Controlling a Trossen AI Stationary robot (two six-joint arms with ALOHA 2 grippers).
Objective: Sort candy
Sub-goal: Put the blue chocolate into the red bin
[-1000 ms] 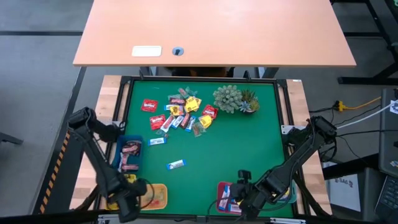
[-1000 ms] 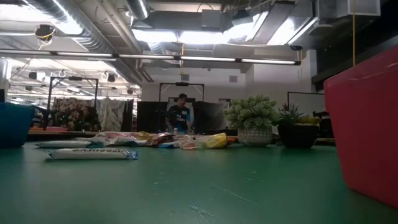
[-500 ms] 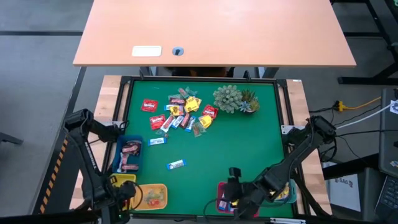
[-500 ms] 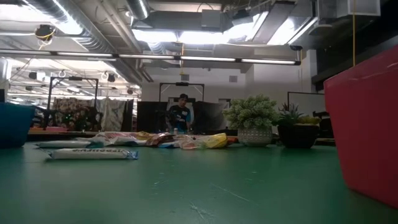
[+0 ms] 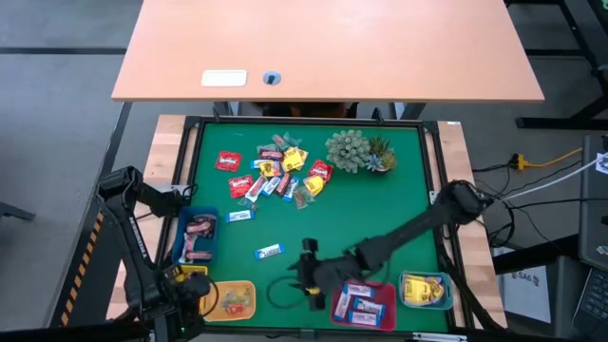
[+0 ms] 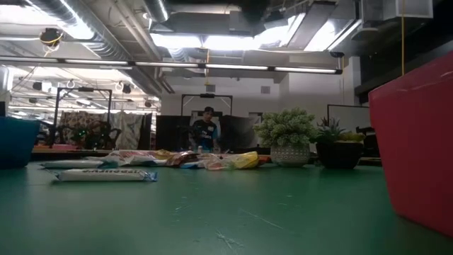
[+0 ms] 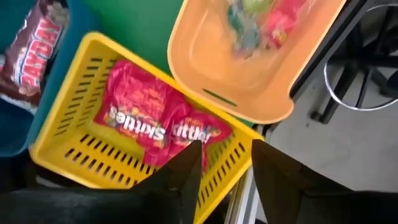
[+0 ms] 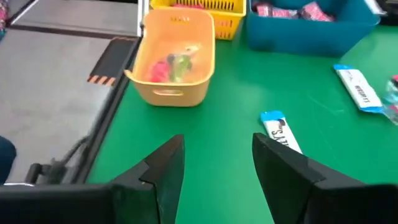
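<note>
A pile of wrapped candy [image 5: 275, 173] lies at the far middle of the green table. One blue-and-white candy [image 5: 269, 251] lies alone nearer the middle; it also shows in the right wrist view [image 8: 283, 134]. My right gripper [image 5: 302, 275] [image 8: 217, 163] is open and empty, well above the mat just near-right of that candy. My left gripper [image 5: 182, 288] [image 7: 224, 177] is open and empty over the yellow tray [image 7: 93, 149], which holds red Skittles packets [image 7: 140, 118].
Blue tray [image 5: 197, 235], yellow tray [image 5: 187, 274] and orange tray [image 5: 233, 297] stand at the near left. A red tray [image 5: 361, 304] and a light blue tray [image 5: 425, 290] stand at the near right. Potted plants [image 5: 356, 150] stand at the far right. Another blue-and-white candy [image 5: 240, 215] lies beside the blue tray.
My right gripper has swung from over the red tray toward the table's left, stretching out well above the mat toward the lone blue-and-white candy. My left gripper drew back a little toward the table's left edge, then kept still.
</note>
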